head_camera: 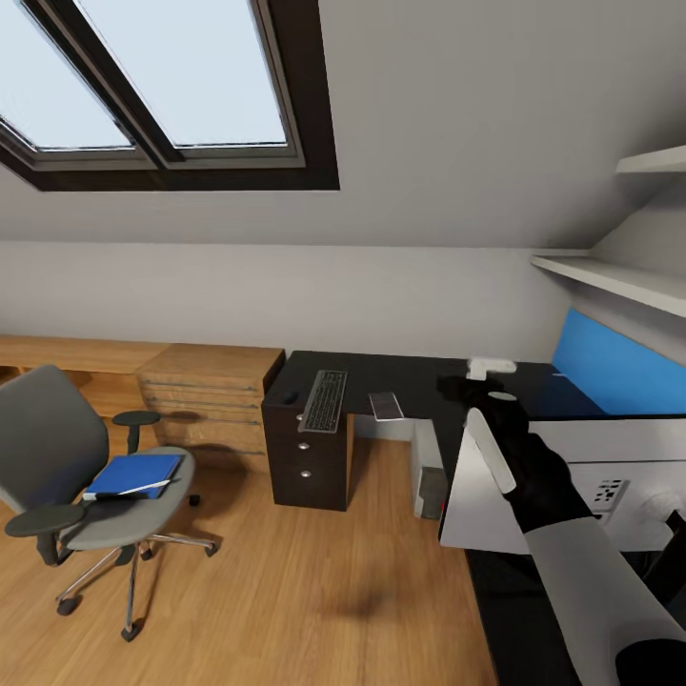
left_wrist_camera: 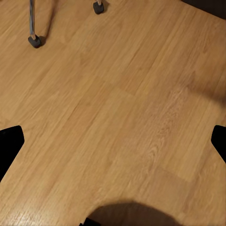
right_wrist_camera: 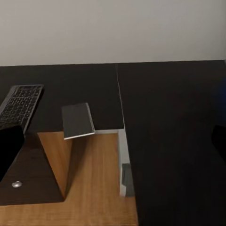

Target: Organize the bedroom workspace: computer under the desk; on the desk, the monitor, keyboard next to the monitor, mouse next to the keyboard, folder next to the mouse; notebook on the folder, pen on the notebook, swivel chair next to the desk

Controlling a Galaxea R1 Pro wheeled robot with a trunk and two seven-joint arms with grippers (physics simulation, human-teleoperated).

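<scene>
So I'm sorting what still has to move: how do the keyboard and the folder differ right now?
The keyboard is grey with dark keys and long and narrow; the folder is bright blue and squarer. The keyboard lies on the desk, the folder on the swivel chair seat. Both lie flat.

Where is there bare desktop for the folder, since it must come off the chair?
The desk is bare between the grey notebook and the right claw. It is crowded at the left end by the keyboard and mouse, and nearer by the monitor.
</scene>
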